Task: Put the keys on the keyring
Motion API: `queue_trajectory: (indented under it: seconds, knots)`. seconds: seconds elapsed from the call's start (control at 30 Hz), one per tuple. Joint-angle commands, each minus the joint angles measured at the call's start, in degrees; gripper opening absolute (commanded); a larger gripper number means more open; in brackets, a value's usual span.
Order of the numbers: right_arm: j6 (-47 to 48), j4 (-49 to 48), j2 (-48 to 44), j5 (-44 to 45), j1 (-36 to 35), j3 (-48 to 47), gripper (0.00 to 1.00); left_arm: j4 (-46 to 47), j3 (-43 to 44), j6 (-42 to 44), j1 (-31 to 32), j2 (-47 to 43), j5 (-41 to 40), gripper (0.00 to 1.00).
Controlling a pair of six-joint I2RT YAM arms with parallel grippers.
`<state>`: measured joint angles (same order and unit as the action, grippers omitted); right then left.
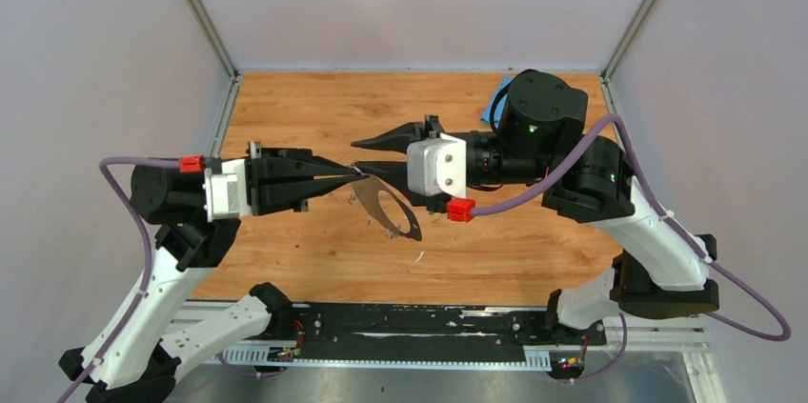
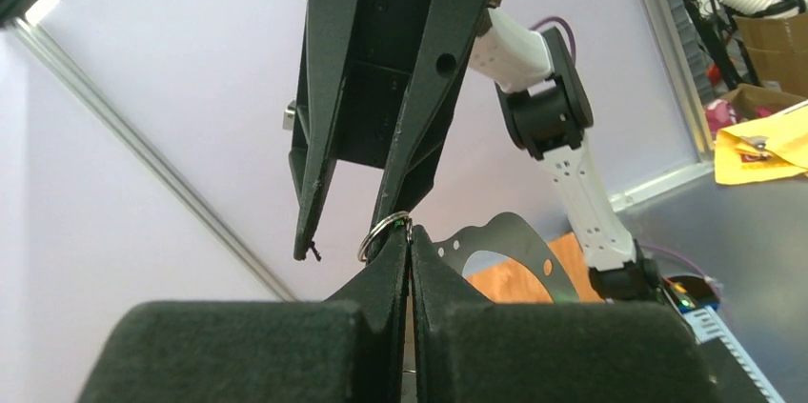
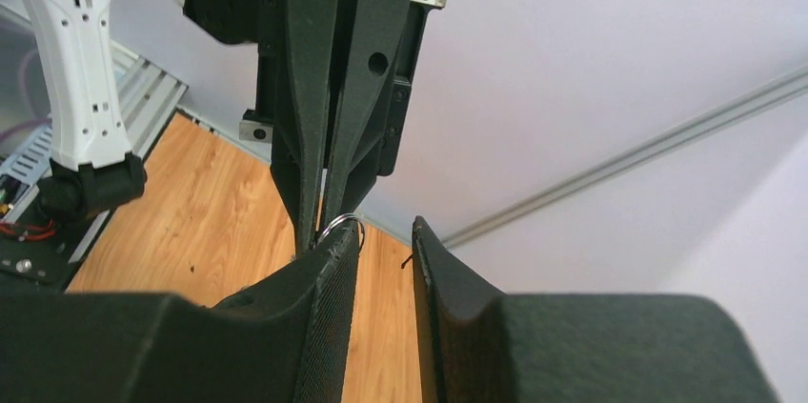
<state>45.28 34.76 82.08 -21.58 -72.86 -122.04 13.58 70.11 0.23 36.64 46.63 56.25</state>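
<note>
The grained wooden surface (image 1: 286,98) is warm orange-brown with darker streaks. The left hand (image 1: 358,172) and right hand (image 1: 362,157) are matte black. The small wire ring (image 2: 384,234) is bright silver, and the flat metal plate with an oval cut-out (image 1: 386,208) is dark grey. At the surface's far edge, a cloth (image 1: 494,110) shows light blue.

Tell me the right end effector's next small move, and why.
Probably close the right end effector on the small wire ring: the shut left end effector pinches it, and the right's jaws stand apart with one finger beside it.
</note>
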Motion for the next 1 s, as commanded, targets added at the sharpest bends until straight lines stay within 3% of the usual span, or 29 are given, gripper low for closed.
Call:
queue_trajectory:
  seconds: [0.0,0.37,0.67,0.83,0.97]
  knots:
    - [-4.36,1.63,4.36,-8.34,0.81,-0.58,0.31,12.94,-0.21,1.64,1.30,-0.04,-5.94,0.00]
    - [-7.52,2.02,6.82,-5.37,0.62,-4.07,0.31,14.45,-3.50,0.97,2.29,-4.14,-10.63,0.00]
    - [-1.56,4.93,13.59,20.92,-8.59,-9.65,0.23,13.03,-5.80,1.96,2.20,-4.97,-16.69,0.00]
    - [-2.14,5.38,14.26,23.49,-8.88,-11.75,0.24,12.46,-8.38,3.20,2.20,-6.45,-14.24,0.00]
    - [-2.08,7.21,13.42,18.26,-8.88,-11.42,0.29,12.26,-10.25,3.52,2.20,-7.09,-12.62,0.00]
